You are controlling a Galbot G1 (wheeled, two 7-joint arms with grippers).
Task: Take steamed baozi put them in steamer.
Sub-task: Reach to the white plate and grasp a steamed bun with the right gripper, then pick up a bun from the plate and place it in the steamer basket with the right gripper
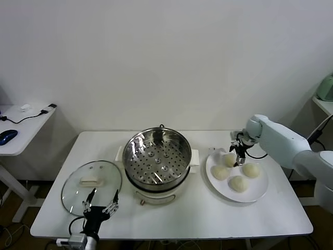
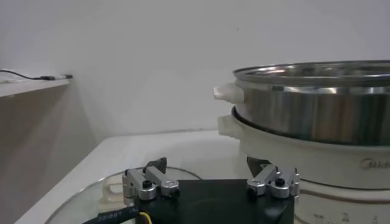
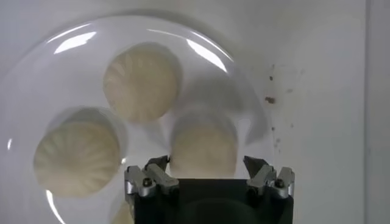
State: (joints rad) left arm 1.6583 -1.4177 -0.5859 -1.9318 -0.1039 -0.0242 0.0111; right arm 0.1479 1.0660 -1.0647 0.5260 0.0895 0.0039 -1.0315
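Note:
Four cream-white baozi lie on a white plate at the table's right: one at the far side, one on the left, one on the right and one at the near side. My right gripper is open and hangs just over the far baozi. In the right wrist view that baozi sits between the spread fingers of the right gripper, with no contact that I can see. The steamer stands empty at the table's middle. My left gripper is open and idle near the front left.
A round glass lid with a white handle lies left of the steamer, just beyond my left gripper. The steamer wall rises close on its right. A side desk holds a mouse and cables.

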